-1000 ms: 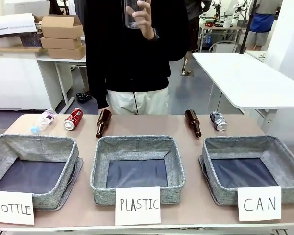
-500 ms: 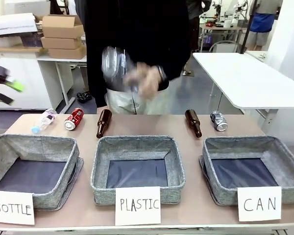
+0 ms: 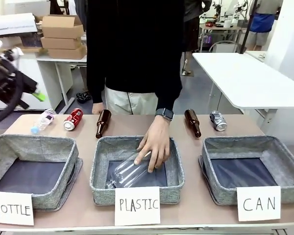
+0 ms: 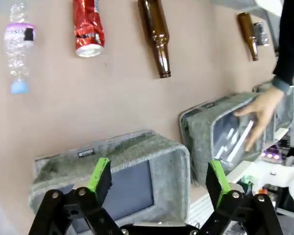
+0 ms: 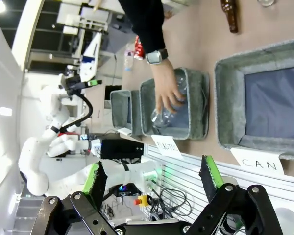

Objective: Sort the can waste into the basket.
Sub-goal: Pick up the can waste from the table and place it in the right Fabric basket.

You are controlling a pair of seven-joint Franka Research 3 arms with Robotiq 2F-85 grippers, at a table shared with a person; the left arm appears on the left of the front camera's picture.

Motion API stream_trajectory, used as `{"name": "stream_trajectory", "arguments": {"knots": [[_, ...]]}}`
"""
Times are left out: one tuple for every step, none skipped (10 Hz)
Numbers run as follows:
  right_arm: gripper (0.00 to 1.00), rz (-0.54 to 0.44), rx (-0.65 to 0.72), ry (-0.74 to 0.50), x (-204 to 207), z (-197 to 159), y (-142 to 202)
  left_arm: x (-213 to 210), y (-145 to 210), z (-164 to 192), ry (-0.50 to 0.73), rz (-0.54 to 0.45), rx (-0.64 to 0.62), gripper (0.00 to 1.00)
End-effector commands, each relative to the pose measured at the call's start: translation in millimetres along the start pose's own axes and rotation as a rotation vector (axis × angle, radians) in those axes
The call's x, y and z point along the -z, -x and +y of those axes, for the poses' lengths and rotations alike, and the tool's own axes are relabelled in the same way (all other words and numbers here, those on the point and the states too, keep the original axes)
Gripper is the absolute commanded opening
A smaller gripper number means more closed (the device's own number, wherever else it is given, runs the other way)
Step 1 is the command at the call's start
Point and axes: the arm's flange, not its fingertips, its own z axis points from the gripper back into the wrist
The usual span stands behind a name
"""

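Observation:
The shiny red can point(image 3: 73, 119) lies on its side at the far left of the table, also seen in the left wrist view as the red can point(image 4: 88, 27). The dented silver and blue can point(image 3: 218, 120) lies at the far right, just behind the CAN basket point(image 3: 240, 141), which holds nothing. My left gripper point(image 3: 33, 97) hovers open above the table's left end, high up near the BOTTLE basket; its fingers point(image 4: 100, 175) are spread with nothing between them. My right gripper point(image 5: 154, 177) is open and empty, high up off to the side of the CAN basket point(image 5: 229, 93); it does not show in the front view.
A person's hand point(image 3: 156, 144) presses a clear plastic bottle point(image 3: 127, 174) into the PLASTIC basket point(image 3: 100, 142). Two brown glass bottles point(image 3: 103, 123) point(image 3: 193, 122) and a small clear bottle point(image 3: 43, 120) lie along the far edge. The BOTTLE basket point(image 3: 34, 142) stands at front left.
The person brought the clear bottle down from chest height into the PLASTIC basket. My left gripper came into the front view at the left edge and moved rightward.

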Motion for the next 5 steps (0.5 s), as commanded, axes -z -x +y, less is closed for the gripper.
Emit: {"name": "stream_trajectory", "arguments": {"knots": [[1.00,-0.001,-0.026,-0.021,-1.2,2.7,-2.3,19.3,-6.0,4.3,-0.003,0.034,-0.006,1.00],[1.00,-0.001,-0.026,-0.021,-1.2,2.7,-2.3,62.2,-46.5,2.1,-0.191,0.110,0.041,1.00],[1.00,-0.001,-0.026,-0.021,-1.2,2.7,-2.3,89.4,-84.6,7.2,-0.226,0.146,0.118,1.00],[1.00,-0.001,-0.026,-0.021,-1.2,2.7,-2.3,117.5,-116.7,13.3,-0.235,0.169,0.166,1.00],[1.00,-0.001,-0.026,-0.021,-1.2,2.7,-2.3,139.8,-136.4,20.3,-0.335,0.133,0.176,1.00]]}}
